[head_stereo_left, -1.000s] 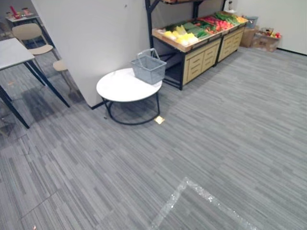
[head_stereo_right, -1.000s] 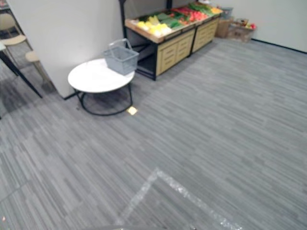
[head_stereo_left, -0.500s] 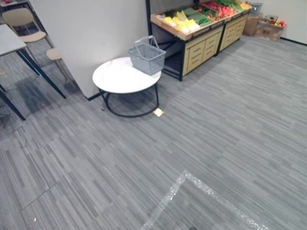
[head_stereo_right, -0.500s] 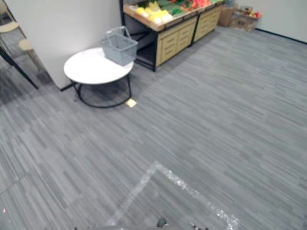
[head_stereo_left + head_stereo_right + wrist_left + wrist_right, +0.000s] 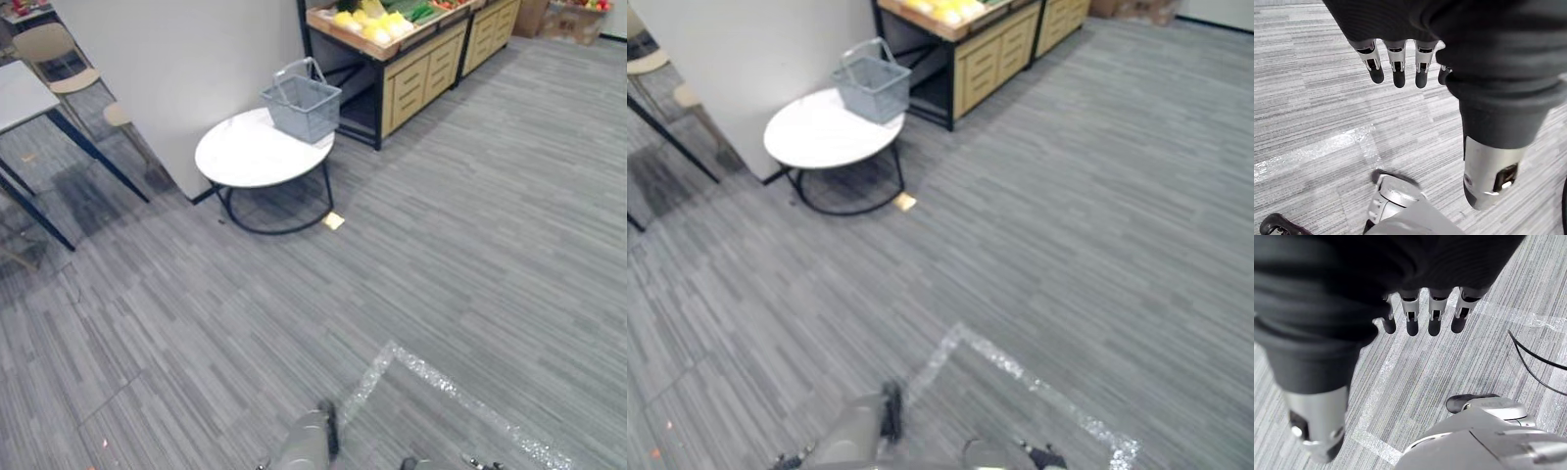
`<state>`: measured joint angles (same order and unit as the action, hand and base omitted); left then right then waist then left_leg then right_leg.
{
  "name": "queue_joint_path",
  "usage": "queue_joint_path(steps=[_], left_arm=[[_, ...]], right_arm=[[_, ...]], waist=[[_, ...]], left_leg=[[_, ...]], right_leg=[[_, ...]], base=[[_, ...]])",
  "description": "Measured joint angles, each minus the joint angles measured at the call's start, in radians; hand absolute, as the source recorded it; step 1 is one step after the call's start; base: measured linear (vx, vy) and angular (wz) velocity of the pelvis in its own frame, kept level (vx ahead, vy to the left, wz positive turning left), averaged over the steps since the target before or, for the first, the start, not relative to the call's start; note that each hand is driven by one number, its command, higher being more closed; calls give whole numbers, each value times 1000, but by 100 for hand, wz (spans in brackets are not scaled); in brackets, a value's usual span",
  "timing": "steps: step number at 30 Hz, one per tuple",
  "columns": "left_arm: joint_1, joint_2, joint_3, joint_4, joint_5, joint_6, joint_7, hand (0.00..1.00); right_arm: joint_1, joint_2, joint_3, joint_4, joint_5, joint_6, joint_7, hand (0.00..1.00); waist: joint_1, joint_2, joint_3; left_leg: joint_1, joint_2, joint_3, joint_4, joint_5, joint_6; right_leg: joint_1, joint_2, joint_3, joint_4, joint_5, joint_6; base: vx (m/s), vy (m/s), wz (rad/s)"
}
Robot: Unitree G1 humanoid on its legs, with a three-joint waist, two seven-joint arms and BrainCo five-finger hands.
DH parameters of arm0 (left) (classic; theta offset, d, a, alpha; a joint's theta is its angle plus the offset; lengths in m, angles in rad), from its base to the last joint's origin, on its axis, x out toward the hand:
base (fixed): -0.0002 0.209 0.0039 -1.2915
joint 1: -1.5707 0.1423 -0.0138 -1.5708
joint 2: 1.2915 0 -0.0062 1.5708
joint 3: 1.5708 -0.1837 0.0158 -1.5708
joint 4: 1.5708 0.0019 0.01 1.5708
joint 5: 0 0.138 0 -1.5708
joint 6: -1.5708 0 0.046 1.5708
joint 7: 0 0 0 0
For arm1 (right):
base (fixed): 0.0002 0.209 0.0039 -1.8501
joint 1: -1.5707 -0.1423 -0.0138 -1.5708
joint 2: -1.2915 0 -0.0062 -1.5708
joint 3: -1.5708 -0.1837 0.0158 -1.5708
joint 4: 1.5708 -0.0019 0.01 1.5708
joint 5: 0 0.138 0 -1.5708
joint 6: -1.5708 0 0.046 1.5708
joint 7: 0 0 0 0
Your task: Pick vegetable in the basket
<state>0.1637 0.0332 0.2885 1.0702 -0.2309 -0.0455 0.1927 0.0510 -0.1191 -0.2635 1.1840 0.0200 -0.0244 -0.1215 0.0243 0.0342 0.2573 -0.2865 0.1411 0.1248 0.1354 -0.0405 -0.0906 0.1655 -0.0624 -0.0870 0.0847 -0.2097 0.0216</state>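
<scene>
Two empty hands, left hand (image 5: 1398, 68) and right hand (image 5: 1411, 316), fingers straight and loose above the floor (image 5: 470, 245). Far ahead, grey basket (image 5: 301, 101) on the round white counter (image 5: 245, 157), with yellow and green vegetables (image 5: 377, 18) just beyond on the wooden stand (image 5: 421, 73). Probably light and a bit squashy, so best to hold each one gently round its middle, never squeezing hard.

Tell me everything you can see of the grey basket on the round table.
The basket is grey, apparently plastic, with slotted walls and a thin handle raised over its open top. It stands upright on the round white table, at the edge nearest the produce stand, apparently not touching the stand. Whether anything lies inside cannot be told.
</scene>
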Motion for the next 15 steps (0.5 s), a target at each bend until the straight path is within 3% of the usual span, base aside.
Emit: queue_joint_path(steps=[3,4,5,6,7,8,9,10,12,13,15], left_arm=[[15,-11,19,19,1,1,2,0],[37,1,33,25,1,1,0,0],[57,15,33,27,7,1,1,0],[56,21,35,27,10,2,2,0],[46,31,31,24,15,2,1,0],[32,38,27,23,17,2,-1,0],[29,41,20,18,17,2,-1,0],[27,46,0,-2,17,2,-2,0],[14,50,-15,-8,17,2,-2,0],[1,53,-18,-6,18,2,-2,0],[-34,47,-29,-8,15,1,-1,0]], right_arm=[[7,-13,23,-1,0,-1,-1,0],[20,-3,32,-1,0,-2,0,0],[38,15,33,2,-1,-3,2,0],[39,22,30,-1,0,-5,2,0],[43,33,16,-4,0,-7,3,0],[52,48,2,-6,1,-9,6,0],[57,53,-6,-15,2,-10,8,0],[58,57,-6,-40,1,-12,12,0],[62,56,-3,-56,1,-23,21,0],[66,57,1,-73,2,-30,21,0],[59,51,7,-98,2,-36,22,0]], waist=[[7,8,-16],[8,-17,-55],[9,-58,-99],[6,-67,-103],[-3,-80,-102],[-5,-86,-102],[-10,-83,-98],[-22,-86,-90],[-29,-81,-87],[-36,-80,-86],[-53,-64,-76]], left_leg=[[-3,21,3,-4,18,20],[-6,-22,24,38,63,23],[3,-75,39,46,67,28],[19,-97,43,47,64,33],[67,-128,56,45,34,70],[126,-153,59,41,-2,88],[158,-161,59,39,-21,98],[227,-175,51,37,-59,113],[337,-178,34,7,-98,129],[381,-177,27,-13,-107,129],[472,-154,21,-59,-116,132]], right_leg=[[17,-26,46,26,-73,39],[18,-82,62,53,-114,43],[-20,-129,93,158,-121,30],[-55,-148,99,257,-109,38],[-124,-179,114,462,-44,28],[-182,-198,133,641,76,26],[-206,-208,135,729,139,33],[-259,-221,114,902,164,51],[-315,-219,36,1032,129,14],[-343,-219,-21,1035,84,21],[-415,-196,-167,884,-10,20]], base=[[450,352,-41],[557,340,-51],[575,301,-42],[693,322,-18],[554,278,10],[544,288,15],[422,201,13],[513,228,8],[538,196,5],[485,97,16],[605,18,26]])
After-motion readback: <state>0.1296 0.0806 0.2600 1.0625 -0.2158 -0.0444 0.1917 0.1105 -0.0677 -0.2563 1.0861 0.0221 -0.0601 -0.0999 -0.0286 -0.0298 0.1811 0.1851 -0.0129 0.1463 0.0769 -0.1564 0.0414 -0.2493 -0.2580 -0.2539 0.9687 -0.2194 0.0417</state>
